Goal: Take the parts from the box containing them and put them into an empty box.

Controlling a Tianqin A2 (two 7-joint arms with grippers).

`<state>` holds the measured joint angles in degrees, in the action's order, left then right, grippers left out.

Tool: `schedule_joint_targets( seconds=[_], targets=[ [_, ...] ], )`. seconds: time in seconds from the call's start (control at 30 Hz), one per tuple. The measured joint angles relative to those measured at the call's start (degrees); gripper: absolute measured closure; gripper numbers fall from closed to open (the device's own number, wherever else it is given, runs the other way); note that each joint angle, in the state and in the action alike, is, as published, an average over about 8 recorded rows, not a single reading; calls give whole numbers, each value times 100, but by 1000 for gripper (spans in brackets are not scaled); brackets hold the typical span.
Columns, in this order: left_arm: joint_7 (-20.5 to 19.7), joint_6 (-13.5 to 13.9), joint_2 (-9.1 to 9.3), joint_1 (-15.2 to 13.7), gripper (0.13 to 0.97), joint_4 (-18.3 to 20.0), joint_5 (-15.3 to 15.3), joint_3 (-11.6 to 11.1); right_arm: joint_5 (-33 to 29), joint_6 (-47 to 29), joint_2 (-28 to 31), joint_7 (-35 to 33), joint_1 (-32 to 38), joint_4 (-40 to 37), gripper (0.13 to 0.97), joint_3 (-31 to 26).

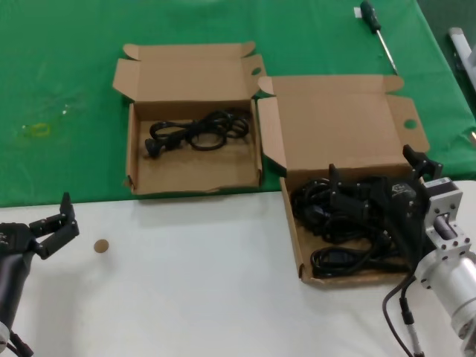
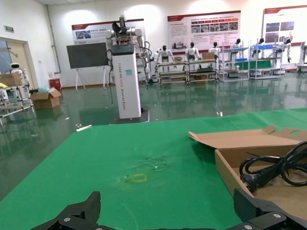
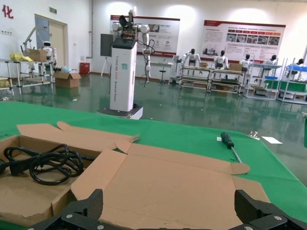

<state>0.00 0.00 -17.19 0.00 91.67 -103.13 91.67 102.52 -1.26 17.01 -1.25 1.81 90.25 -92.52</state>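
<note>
cables (image 1: 338, 216): black, looped, heaped in large box (image 1: 296, 238), lid up | one cable (image 1: 197, 132) lies in small box (image 1: 195, 181), lid open

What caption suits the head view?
Right gripper open over cables in the larger box; one cable lies in the smaller box; left gripper idle.

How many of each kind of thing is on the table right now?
Brown cardboard boxes: 2, the smaller and the larger.
Black power cable groups: 2, one bundle and a tangled pile.
Green-handled screwdriver: 1.
Small brown disc: 1.
Total: 6.
</note>
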Motion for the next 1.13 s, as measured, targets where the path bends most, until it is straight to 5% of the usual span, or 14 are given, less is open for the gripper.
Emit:
schedule_joint_targets(
  seconds=[1.13],
  targets=[
    [0, 0, 0, 0, 132, 0, 0, 0, 0, 0, 0, 0, 0, 0, 129, 0]
  ],
)
